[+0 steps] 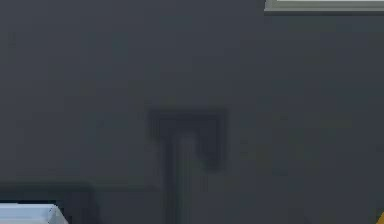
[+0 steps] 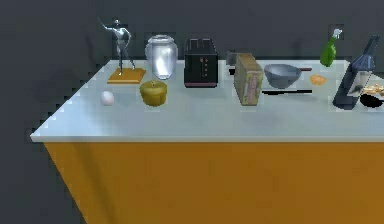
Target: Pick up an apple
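Note:
A round yellow-green thing [image 2: 153, 93], about the shape of an apple, rests on the pale countertop [image 2: 200, 125] in the arm side view, left of the middle and near the front edge. A small white egg-like blob [image 2: 107, 97] lies just left of it. A small orange blob [image 2: 318, 79] sits farther right, beside a grey bowl [image 2: 282, 74].
Along the counter's back stand a silver statue [image 2: 122, 50] on a wooden base, a glass jar [image 2: 160, 57], a black toaster [image 2: 201, 63] and a green bottle; a tan loaf-like block [image 2: 246, 78] and a dark bottle [image 2: 352, 80] stand farther forward. The counter front [image 2: 200, 180] is orange. The forward view faces a dark grey wall [image 1: 100, 90].

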